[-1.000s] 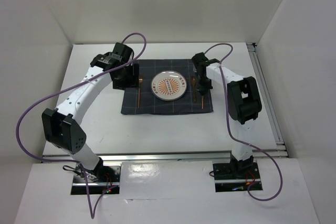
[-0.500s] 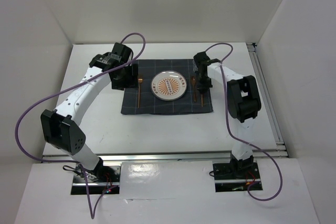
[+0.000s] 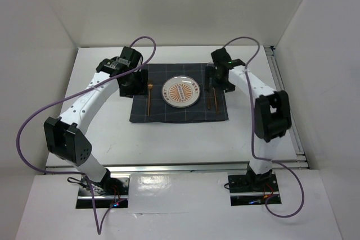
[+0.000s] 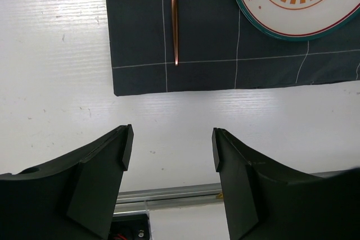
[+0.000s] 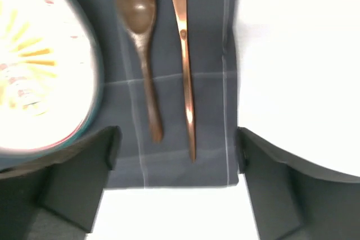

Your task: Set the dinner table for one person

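Worktop (image 3: 101, 127) lies under the plate (image 3: 180, 91), with the checked mat (image 3: 169, 113) between them. Spoon (image 5: 140, 37) and knife (image 5: 183, 43) just right of plate, copper utensil (image 4: 174, 21) left of it. Left tool (image 4: 171, 144) spread apart, empty, left of plate. Right tool (image 5: 177, 144) spread apart, empty, right of plate.

Bright, diffuse lighting with faint shadows; mild sheen on the dinner table (image 4: 56, 37); right wrist view soft and blurred.

One dinner table (image 3: 146, 139), one checked mat (image 3: 179, 114), one plate (image 3: 180, 92), one spoon (image 5: 139, 32), one knife (image 5: 184, 54), one other copper utensil (image 3: 148, 99).
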`<state>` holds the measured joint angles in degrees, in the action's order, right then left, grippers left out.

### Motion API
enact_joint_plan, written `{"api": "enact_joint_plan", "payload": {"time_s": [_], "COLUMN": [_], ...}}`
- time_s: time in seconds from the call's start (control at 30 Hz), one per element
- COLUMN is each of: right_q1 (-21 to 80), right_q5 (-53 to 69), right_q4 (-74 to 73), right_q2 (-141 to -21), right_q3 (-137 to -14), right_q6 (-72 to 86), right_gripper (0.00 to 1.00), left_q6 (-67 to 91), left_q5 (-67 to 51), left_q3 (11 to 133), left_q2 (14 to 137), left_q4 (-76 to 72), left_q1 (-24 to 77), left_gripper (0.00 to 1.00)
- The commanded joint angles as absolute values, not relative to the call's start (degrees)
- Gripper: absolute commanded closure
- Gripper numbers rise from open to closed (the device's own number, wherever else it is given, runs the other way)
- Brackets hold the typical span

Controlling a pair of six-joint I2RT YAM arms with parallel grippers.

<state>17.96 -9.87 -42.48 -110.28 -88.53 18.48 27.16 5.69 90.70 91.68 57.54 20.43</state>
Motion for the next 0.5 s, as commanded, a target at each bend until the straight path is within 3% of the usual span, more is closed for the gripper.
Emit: {"api": "enact_joint_plan", "payload": {"time_s": [0.0, 0.13, 0.3, 0.47], "right_q1": [18.4, 15.7, 11.4, 11.4], "right_q5": [-12.4, -16.7, -18.0, -19.1], "right_q4": [-43.2, -46.1, -51.1, -50.3], "right_q2": [-95.6, -83.4, -76.5, -67.1], "right_q3": [-86.5, -81.3, -77.1, -72.0], "right_q6": [22.4, 30.0, 33.2, 33.9], "right_gripper": [0.00, 0.00, 0.00, 0.08], "left_q6": [27.2, 27.8, 27.1, 26.5], "left_q5": [5.9, 5.4, 8.3, 11.1], "left_q3": [92.7, 92.7, 93.8, 96.8], "left_q2": [91.0, 91.5, 91.5, 92.8], "left_q4": [57.7, 57.7, 57.7, 59.8], "left_q1": [20.7, 20.7, 20.7, 20.7], "left_gripper": [0.25, 0.26, 0.26, 0.26]}}
